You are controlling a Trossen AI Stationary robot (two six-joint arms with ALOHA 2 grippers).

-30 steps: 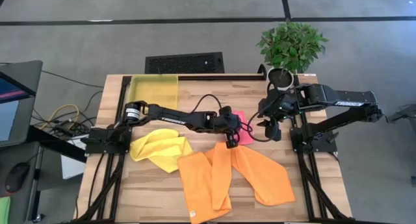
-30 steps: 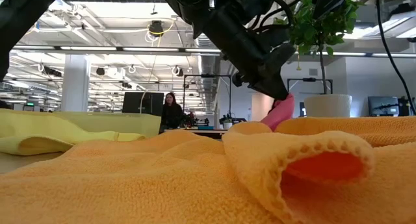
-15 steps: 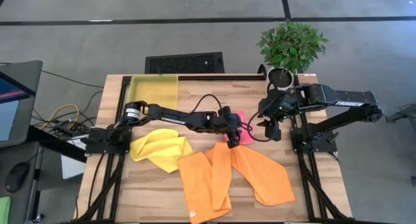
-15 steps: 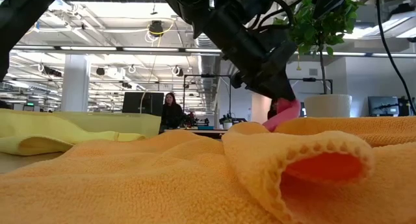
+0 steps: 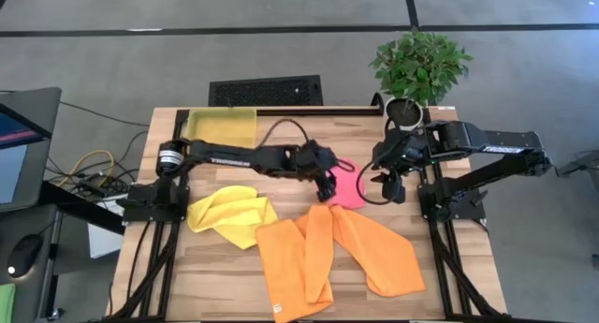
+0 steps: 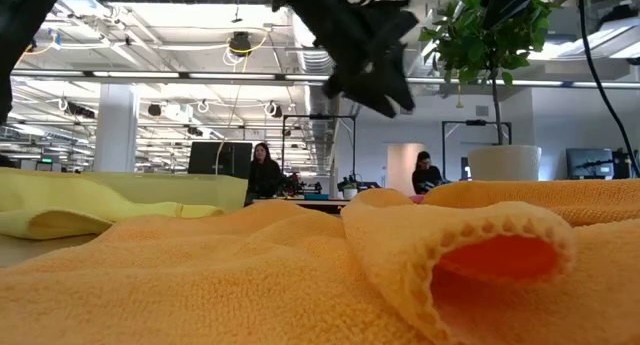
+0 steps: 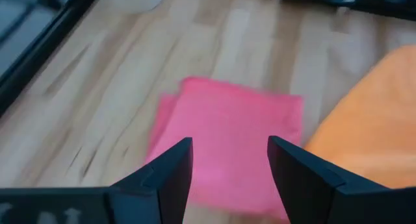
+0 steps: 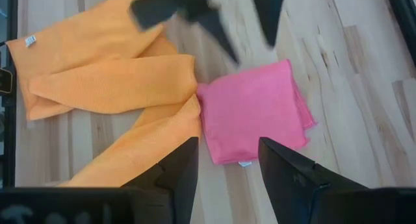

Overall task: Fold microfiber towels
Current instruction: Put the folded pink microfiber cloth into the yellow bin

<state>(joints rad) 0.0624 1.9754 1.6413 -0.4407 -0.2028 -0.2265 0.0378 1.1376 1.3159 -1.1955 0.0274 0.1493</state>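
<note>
Left gripper hangs mid-table, jaws apart; right gripper waits rightward, jaws apart.

Both arms are matte black, built of 6 jointed segments on black frame bases. The left arm has a silver ring at its shoulder joint and a black cable looping above it. The right arm carries white lettering along its upper link.

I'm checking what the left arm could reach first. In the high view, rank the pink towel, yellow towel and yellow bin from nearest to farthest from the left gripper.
From the left gripper:
1. Pink towel, right beside it.
2. Yellow towel, toward the table's left side.
3. Yellow bin, far-left corner.
</note>
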